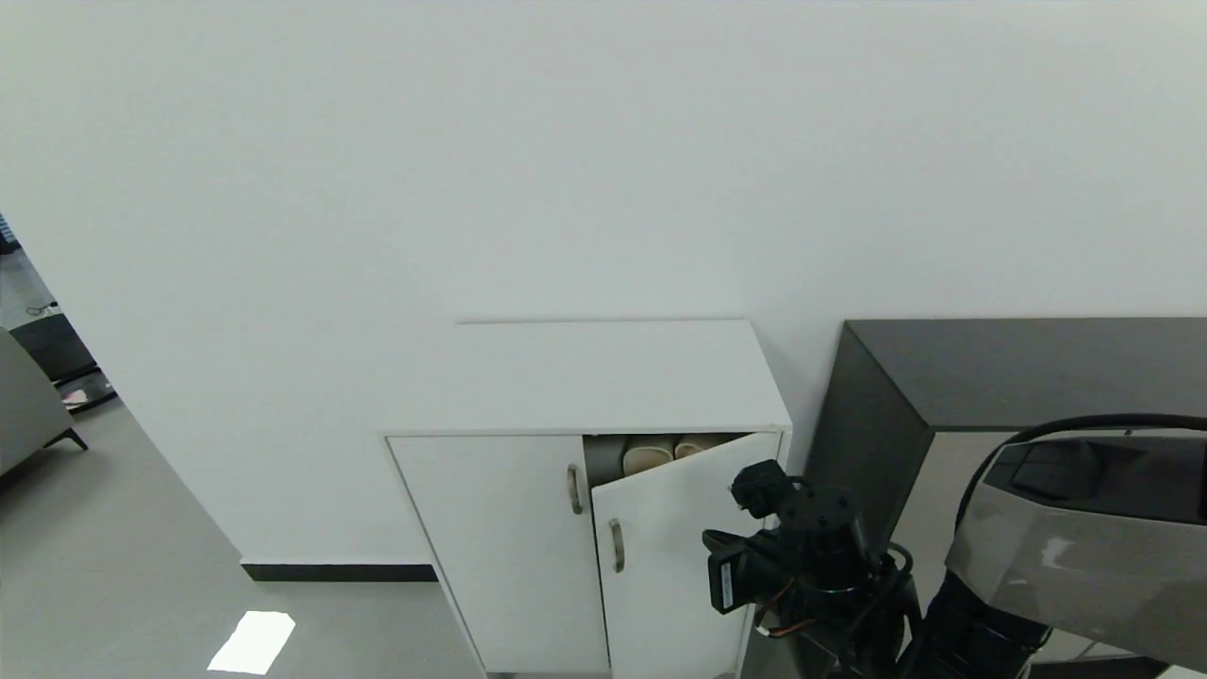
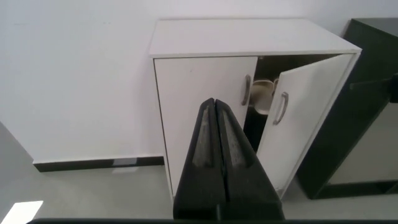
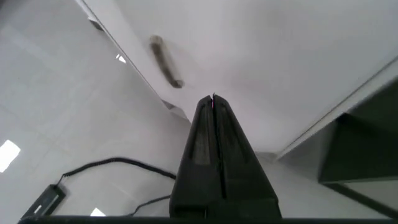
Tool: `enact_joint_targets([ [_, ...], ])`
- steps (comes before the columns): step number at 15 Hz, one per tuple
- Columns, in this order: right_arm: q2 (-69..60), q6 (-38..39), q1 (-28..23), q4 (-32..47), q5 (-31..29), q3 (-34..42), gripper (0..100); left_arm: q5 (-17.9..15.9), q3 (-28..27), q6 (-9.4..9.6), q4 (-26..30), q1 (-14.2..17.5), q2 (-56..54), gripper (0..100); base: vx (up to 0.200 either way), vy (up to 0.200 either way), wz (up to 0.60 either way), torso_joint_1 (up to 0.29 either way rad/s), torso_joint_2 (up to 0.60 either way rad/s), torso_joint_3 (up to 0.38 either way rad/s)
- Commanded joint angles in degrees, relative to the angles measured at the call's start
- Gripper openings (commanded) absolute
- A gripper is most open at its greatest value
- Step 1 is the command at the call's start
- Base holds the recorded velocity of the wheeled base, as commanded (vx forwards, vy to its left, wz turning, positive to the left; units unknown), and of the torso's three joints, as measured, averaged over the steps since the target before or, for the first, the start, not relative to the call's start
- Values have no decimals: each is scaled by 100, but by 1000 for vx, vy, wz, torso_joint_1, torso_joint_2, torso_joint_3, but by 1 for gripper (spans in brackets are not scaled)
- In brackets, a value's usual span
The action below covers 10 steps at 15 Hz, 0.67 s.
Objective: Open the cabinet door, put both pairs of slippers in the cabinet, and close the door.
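- wall [image 1: 566, 170]: plain white, the cabinet backs against it
- floor [image 1: 141, 566]: grey, open room in front of and to the left of the cabinet; a black cable [image 3: 112, 165] lies on it under my right arm
- dark sideboard [image 1: 990, 368]: just beside the cabinet's right side, with a narrow gap between
- cabinet [image 1: 603, 377]: white, upright, flat bare top, two doors facing me
- left door [image 1: 490, 538]: flush shut
- right door [image 1: 669, 575]: ajar, hinged at the outer right edge, free edge swung out toward me; its vertical bar handle [image 1: 616, 545] is near that edge
- slippers [image 1: 649, 457]: beige, inside on the upper level, seen through the gap over the right door, side by side, rounded ends toward the opening, long axis seemingly front to back
- right gripper [image 3: 213, 102]: fingers pressed together, holding nothing, tip close to the right door's face; i cannot tell whether it touches
- left gripper [image 2: 214, 106]: fingers pressed together, holding nothing, well back from the cabinet, pointing at its front
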Motion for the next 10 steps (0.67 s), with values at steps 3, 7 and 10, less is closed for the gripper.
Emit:
enact_joint_targets([
  [3,588,-1,-26,-4,115,-595,0,0,0,-4,-1,-1,-1,0,67,0,0,1,1,1],
  [7,747,-1,-228,567,124,-1457,0,0,0,-4,-1,-1,-1,0,0,0,0,0,0,0],
  [10,966,-1,-386,857,124,-1966,0,0,0,-4,-1,-1,-1,0,0,0,0,0,0,0],
])
